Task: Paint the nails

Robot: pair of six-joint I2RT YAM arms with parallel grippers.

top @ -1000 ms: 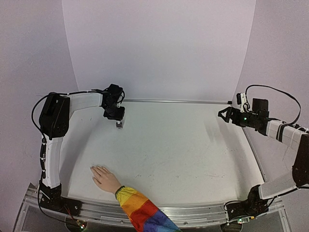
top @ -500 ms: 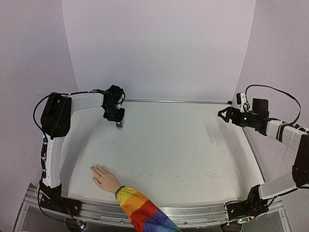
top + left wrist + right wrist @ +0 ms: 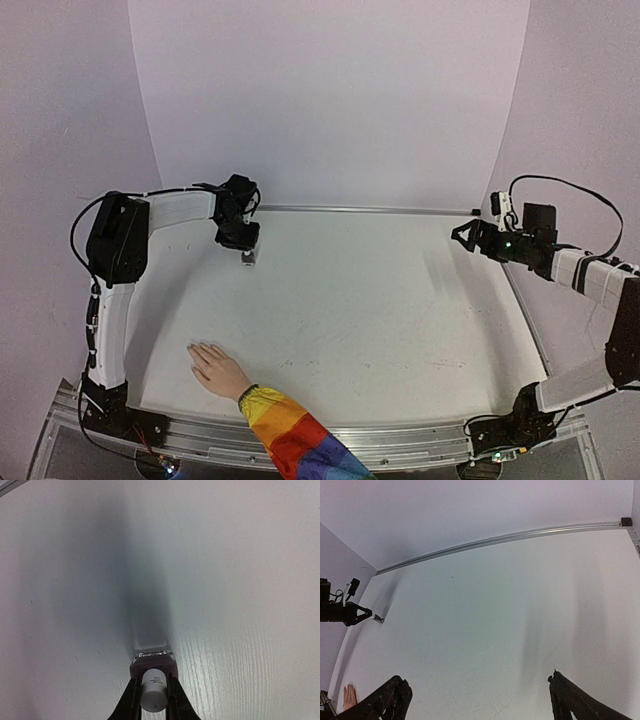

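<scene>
Looking from the top camera: one white desk (image 3: 380, 300) with one metal rail (image 3: 370, 210) along its far edge.
Left arm (image 3: 115, 250): reached along the desk's left side toward the far-left part.
Left claw (image 3: 247, 250): pointed down onto the one small bottle (image 3: 247, 259), which stood on the desk near the rail.
Right arm (image 3: 585, 275): was raised at the right edge, well apart from the bottle.
Right claw (image 3: 462, 236): hung above the far-right part of the desk, carrying nothing.
Hand (image 3: 215, 368): one, pale, lay flat at the near-left of the desk, with one rainbow-striped sleeve (image 3: 295, 442) behind it.
Nails (image 3: 196, 349): sat at the tips of that hand, well apart from both claws; they were too small to count or to tell their colour.
Count: two arms, two claws, one bottle, one hand.
Left wrist camera: two black fingers (image 3: 131, 700) were clenched on the bottle's one white cap (image 3: 153, 692); the bottle's dark shoulder showed just beyond the cap, and its shadow fell across the desk.
Right wrist camera: two dark fingers (image 3: 390, 702) stood spread wide at the lower corners, released, with only bare desk between them; the hand showed small at the lower left.
</scene>
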